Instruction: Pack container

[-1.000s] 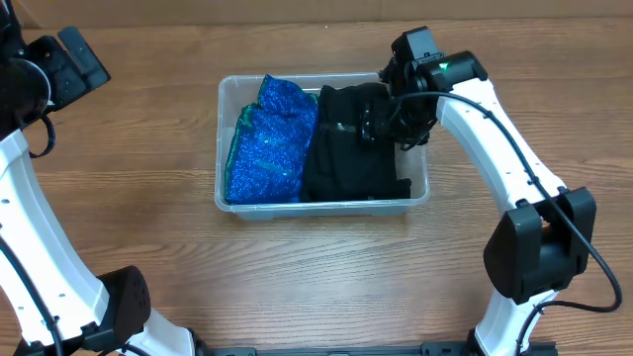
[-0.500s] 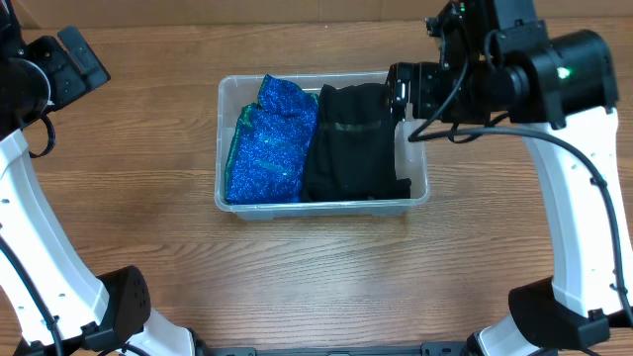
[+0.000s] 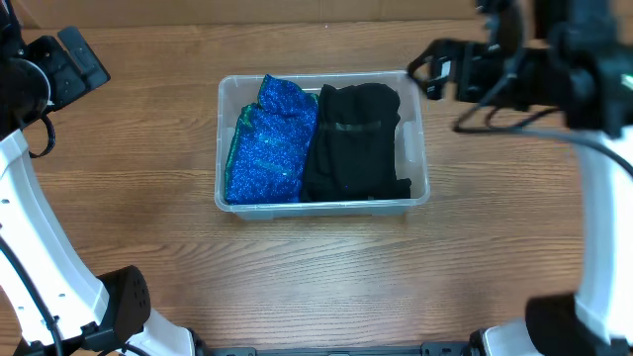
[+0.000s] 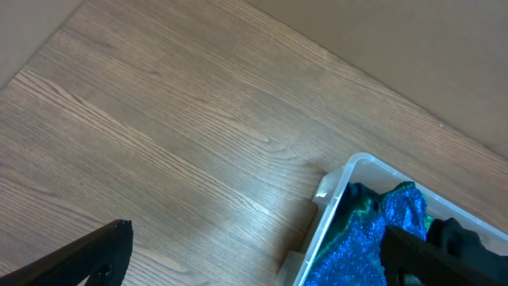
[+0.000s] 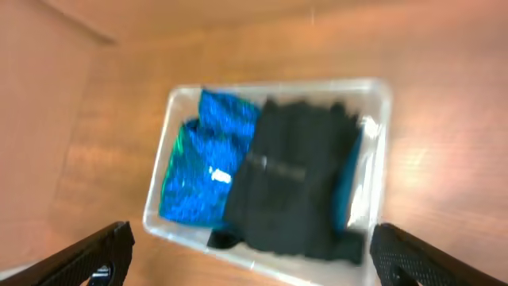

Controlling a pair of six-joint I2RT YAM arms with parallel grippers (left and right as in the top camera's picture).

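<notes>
The clear plastic container (image 3: 420,148) sits mid-table. Inside it lie a sparkly blue cloth (image 3: 269,143) on the left and a folded black garment (image 3: 354,143) on the right. My right gripper (image 3: 432,74) is open and empty, raised high beside the container's far right corner; its wrist view looks down on the container (image 5: 379,151), the blue cloth (image 5: 202,167) and the black garment (image 5: 298,179). My left gripper (image 3: 79,59) is open and empty at the far left; its wrist view shows the container's corner (image 4: 329,195) and the blue cloth (image 4: 357,238).
Wooden tabletop (image 3: 129,237) all around the container. A cardboard-coloured wall runs along the table's far edge (image 3: 247,12).
My right gripper has lifted out of the container, away from the black garment, and moved up and to the right. The left arm has not moved.
</notes>
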